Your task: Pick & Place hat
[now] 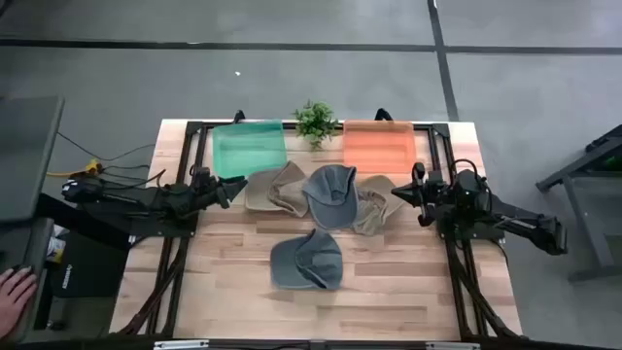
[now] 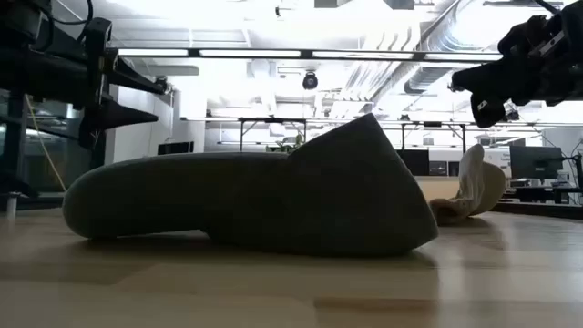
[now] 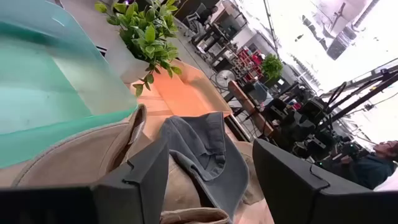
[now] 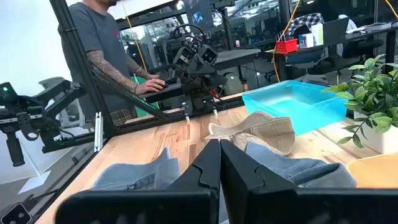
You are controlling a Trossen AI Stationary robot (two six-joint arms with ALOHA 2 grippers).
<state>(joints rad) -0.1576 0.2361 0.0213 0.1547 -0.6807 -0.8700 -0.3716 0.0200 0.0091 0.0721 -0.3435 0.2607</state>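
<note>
Several hats lie on the wooden table: a grey cap (image 1: 307, 261) near the front, a grey cap (image 1: 330, 192) in the middle, a beige hat (image 1: 275, 188) to its left and a beige hat (image 1: 377, 206) to its right. The middle grey cap overlaps both beige hats. My left gripper (image 1: 236, 187) hovers open at the left beige hat's left edge, with the middle grey cap showing between its fingers (image 3: 211, 155). Opposite it, my right gripper (image 1: 400, 194) is shut, raised by the right beige hat's edge (image 4: 219, 146). In the low view the near grey cap (image 2: 264, 205) fills the foreground.
A green bin (image 1: 249, 148) and an orange bin (image 1: 379, 146) stand at the table's far edge with a small potted plant (image 1: 315, 121) between them. A person (image 4: 99, 56) stands beyond the table's left side; a hand (image 1: 12, 292) shows at the picture's left edge.
</note>
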